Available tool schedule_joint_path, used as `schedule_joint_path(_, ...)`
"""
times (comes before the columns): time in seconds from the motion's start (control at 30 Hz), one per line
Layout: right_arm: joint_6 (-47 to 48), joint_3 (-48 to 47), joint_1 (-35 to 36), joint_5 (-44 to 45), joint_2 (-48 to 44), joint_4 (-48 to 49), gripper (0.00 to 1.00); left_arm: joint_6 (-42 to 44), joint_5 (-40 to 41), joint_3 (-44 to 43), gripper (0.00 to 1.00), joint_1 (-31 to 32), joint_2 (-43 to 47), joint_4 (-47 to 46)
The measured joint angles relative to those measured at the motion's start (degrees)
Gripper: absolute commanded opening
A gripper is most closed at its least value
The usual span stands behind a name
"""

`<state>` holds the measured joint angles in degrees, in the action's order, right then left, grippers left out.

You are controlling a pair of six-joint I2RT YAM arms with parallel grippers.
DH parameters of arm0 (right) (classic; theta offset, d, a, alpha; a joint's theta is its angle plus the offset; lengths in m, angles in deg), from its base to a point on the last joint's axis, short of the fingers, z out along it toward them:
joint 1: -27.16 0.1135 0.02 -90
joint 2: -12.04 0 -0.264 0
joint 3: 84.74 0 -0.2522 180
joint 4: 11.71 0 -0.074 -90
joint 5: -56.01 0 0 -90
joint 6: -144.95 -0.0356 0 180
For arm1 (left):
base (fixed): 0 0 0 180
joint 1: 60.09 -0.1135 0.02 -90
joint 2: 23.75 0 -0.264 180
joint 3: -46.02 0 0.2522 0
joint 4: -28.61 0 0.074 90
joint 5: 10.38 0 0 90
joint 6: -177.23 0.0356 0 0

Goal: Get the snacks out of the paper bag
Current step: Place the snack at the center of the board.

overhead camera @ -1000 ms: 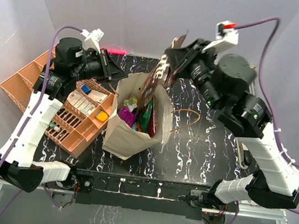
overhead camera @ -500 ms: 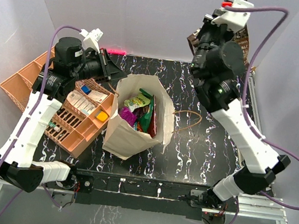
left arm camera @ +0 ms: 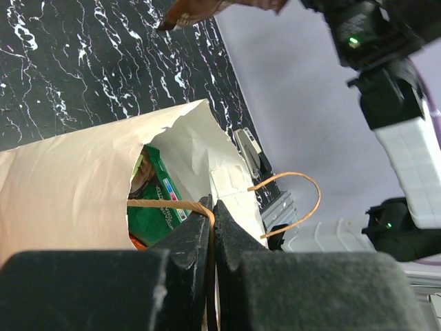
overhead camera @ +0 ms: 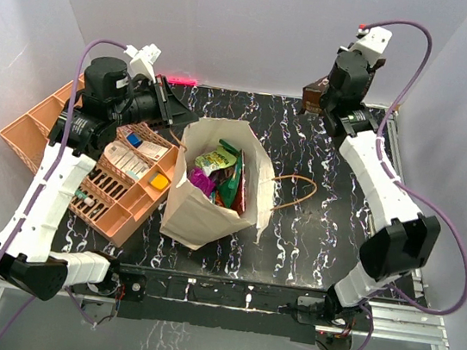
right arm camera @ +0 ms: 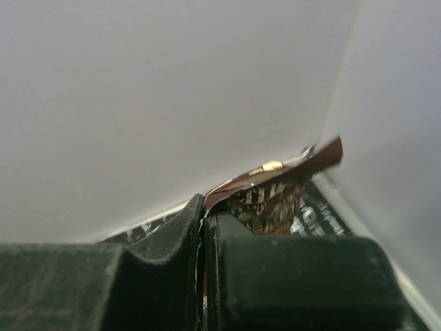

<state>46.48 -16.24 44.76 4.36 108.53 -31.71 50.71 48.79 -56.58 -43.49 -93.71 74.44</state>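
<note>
The cream paper bag (overhead camera: 198, 209) stands open at the table's middle, with green, purple, yellow and red packets (overhead camera: 221, 173) inside. My left gripper (overhead camera: 181, 117) is at the bag's far-left rim, and in the left wrist view it (left arm camera: 212, 207) is shut on a tan loop handle (left arm camera: 165, 204). A green packet (left arm camera: 160, 200) shows inside the bag (left arm camera: 69, 200). The second handle (overhead camera: 296, 193) hangs free on the right. My right gripper (overhead camera: 322, 100) is raised at the back right, shut on the dark-brown pouch (overhead camera: 314, 93). The right wrist view shows this gripper (right arm camera: 204, 210) and the pouch (right arm camera: 275, 186).
An orange compartment tray (overhead camera: 30, 133) with small boxes and bottles lies at the left, under my left arm. White walls close the back and both sides. The black marbled table (overhead camera: 320, 239) has open surface to the right of the bag.
</note>
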Motion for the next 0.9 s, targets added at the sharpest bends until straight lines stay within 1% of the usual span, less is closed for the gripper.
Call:
schedule_joint_path(0.1,-8.46,-4.85,-1.49,-7.67,7.72,-4.79,0.07,0.0,0.0,-0.22,0.0,0.0,-0.02,0.39)
schedule_joint_path(0.23,-17.68,-12.52,-1.6,-16.55,16.31,-10.34,0.07,-0.15,-0.04,-0.68,0.0,0.0,-0.13,1.01)
schedule_joint_path(0.33,-23.91,-18.18,-2.12,-21.7,20.44,-12.52,0.08,-0.42,-0.22,-0.79,0.0,0.0,-0.31,1.01)
schedule_joint_path(0.43,-29.44,-18.36,-3.52,-26.08,20.85,-12.31,0.08,-0.63,-0.74,-1.25,0.0,0.0,-0.85,0.94)
schedule_joint_path(0.5,-32.39,-14.34,-5.6,-28.68,19.45,-9.66,0.08,-0.68,-1.25,-1.42,0.0,0.0,-1.14,0.92)
schedule_joint_path(0.53,-33.62,-10.34,-6.97,-29.86,17.99,-8.02,0.1,-0.68,-1.53,-1.57,0.0,0.0,-1.31,0.94)
schedule_joint_path(0.7,-35.71,10.4,-15.26,-32.02,12.0,-3.28,0.29,-0.46,-2.23,-2.45,0.0,0.0,-2.38,1.01)
schedule_joint_path(0.77,-35.54,17.77,-18.71,-32.54,10.73,-3.06,0.35,-0.35,-2.49,-2.45,0.0,0.0,-2.45,1.03)
schedule_joint_path(0.83,-34.84,24.3,-22.14,-32.81,9.55,-3.5,0.38,-0.24,-2.84,-2.45,0.0,0.0,-2.45,1.01)
schedule_joint_path(0.9,-33.77,29.81,-25.16,-32.76,7.39,-4.83,0.46,-0.04,-3.15,-2.45,0.0,0.0,-2.45,0.98)
